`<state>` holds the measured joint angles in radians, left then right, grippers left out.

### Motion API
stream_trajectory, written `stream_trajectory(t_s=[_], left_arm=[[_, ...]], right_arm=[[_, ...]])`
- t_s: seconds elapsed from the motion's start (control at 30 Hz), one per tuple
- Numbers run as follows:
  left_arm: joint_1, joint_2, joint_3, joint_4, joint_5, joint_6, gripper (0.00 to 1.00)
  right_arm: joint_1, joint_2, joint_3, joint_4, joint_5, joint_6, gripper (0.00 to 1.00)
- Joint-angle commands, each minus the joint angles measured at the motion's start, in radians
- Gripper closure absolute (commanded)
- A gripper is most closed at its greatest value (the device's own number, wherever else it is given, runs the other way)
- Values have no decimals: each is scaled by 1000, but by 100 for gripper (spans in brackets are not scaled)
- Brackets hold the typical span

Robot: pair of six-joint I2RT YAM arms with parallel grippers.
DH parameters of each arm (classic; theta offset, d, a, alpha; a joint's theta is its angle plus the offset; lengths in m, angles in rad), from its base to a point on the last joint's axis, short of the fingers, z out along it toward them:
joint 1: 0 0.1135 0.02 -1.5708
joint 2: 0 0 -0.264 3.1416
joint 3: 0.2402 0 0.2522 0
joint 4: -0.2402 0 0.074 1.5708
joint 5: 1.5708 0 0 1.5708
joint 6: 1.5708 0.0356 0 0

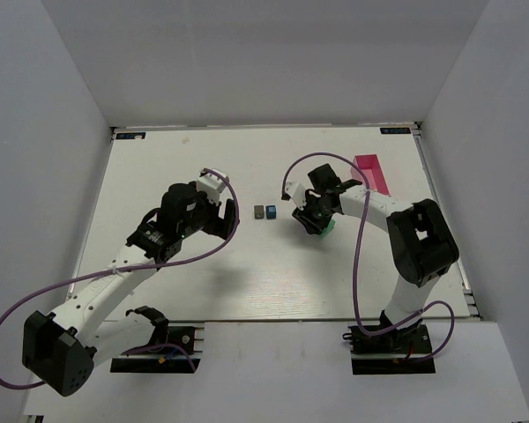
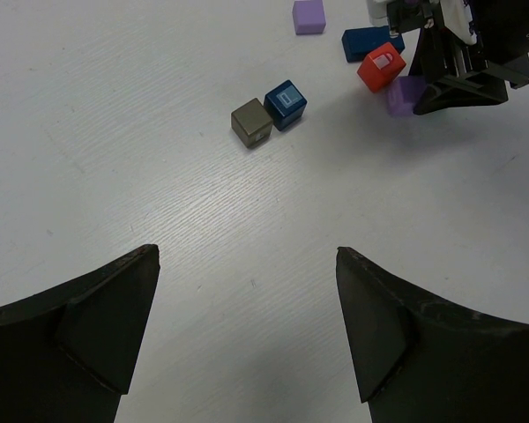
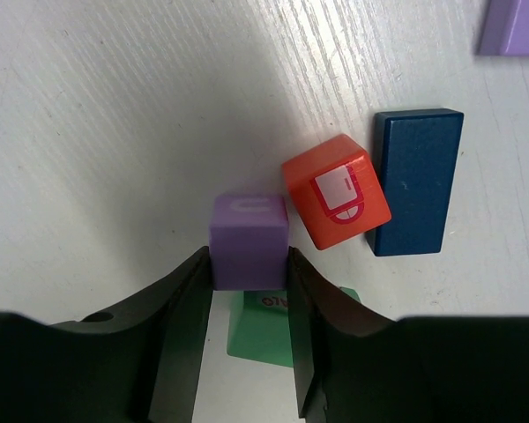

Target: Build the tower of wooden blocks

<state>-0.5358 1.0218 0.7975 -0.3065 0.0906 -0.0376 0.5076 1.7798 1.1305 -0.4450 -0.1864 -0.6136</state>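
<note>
My right gripper (image 3: pixel 249 260) is shut on a purple cube (image 3: pixel 249 240), both fingers pressing its sides. Beneath it lies a green block (image 3: pixel 269 324). Beside it sit a red cube (image 3: pixel 335 190) and a long blue block (image 3: pixel 416 181); another purple block (image 3: pixel 511 26) lies farther off. In the top view the right gripper (image 1: pixel 313 220) is at table centre-right. A dark grey cube (image 2: pixel 251 122) and a small blue cube (image 2: pixel 286 104) stand together, apart from that cluster. My left gripper (image 2: pixel 247 256) hangs open over bare table, short of the pair.
A pink tray (image 1: pixel 370 174) stands at the back right, just behind the right arm. In the top view the grey cube (image 1: pixel 259 212) and blue cube (image 1: pixel 271 211) lie between the two grippers. Walls enclose the white table (image 1: pixel 247 273).
</note>
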Motion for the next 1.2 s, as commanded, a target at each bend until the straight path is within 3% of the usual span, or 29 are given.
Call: stream_trajectory(t_s=[0.0,0.2,0.33,0.43,0.63,0.93,1.17], left_arm=[[5,-32,31,6,15,-4,9],[5,-32,31,6,15,-4,9],[5,-32,31,6,15,-4,9],[5,-32,31,6,15,-4,9],[5,-41,31,6,6,-4,9],[5,-42,31,6,-3,-4,9],[5,-42,31,6,-12,-4,8]], right_arm=[[8,-5,9,8,-5,-8,59],[6,-43,-3,-7,-30,-20,72],[6,-88,-5,-70,-126,-63,80],[8,-128,-3,-115,-218,-107,81],[12,-174,37,-138,-262,-129,82],[26,-53,247,-202,-229,-166,82],[25,52,356,-251,-245,-284,82]])
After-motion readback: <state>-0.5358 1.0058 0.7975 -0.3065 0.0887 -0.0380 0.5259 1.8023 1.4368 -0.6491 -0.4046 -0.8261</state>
